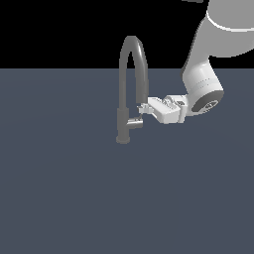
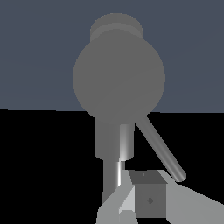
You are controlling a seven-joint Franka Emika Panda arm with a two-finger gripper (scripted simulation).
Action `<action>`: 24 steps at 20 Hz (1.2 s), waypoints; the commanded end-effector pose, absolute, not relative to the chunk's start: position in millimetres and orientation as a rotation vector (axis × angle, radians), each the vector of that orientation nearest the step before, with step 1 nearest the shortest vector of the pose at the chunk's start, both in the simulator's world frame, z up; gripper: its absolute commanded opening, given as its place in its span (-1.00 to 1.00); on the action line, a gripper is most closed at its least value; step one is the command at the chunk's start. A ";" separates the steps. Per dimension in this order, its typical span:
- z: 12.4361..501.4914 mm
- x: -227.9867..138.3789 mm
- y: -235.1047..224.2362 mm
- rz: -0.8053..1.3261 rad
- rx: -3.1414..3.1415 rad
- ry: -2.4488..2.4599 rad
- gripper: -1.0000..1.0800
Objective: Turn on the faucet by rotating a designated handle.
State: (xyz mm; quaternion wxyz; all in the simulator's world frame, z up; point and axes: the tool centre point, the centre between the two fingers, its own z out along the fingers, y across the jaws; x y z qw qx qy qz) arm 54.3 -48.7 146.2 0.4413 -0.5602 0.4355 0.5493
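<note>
— How are your fingers sitting?

— I'm bringing my gripper (image 1: 144, 107) in sideways from the exterior view's right, and my fingertips (image 1: 143, 106) are reaching just above the handle (image 1: 135, 122). Whether my fingers are apart or together I cannot tell; the wrist view is showing only one pad (image 2: 150, 200) clearly.

— And the handle itself?

— It's jutting out to the right from the post of the faucet (image 1: 130, 89), low down, just above the round base. In the wrist view its thin lever rod (image 2: 160, 150) is slanting away from the stub, ending just beside my pad. I can't say whether we're touching.

— Why come in level like that?

— I'm judging that a horizontal reach is lining my pad up against the rod, so a sweep would rotate it. The arched spout is rising overhead, clear of me.

— Is the tap on?

— I'm seeing no sign either way.
</note>
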 end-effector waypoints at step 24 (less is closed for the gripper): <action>82.1 13.6 -58.6 1.374 -1.390 1.076 -1.00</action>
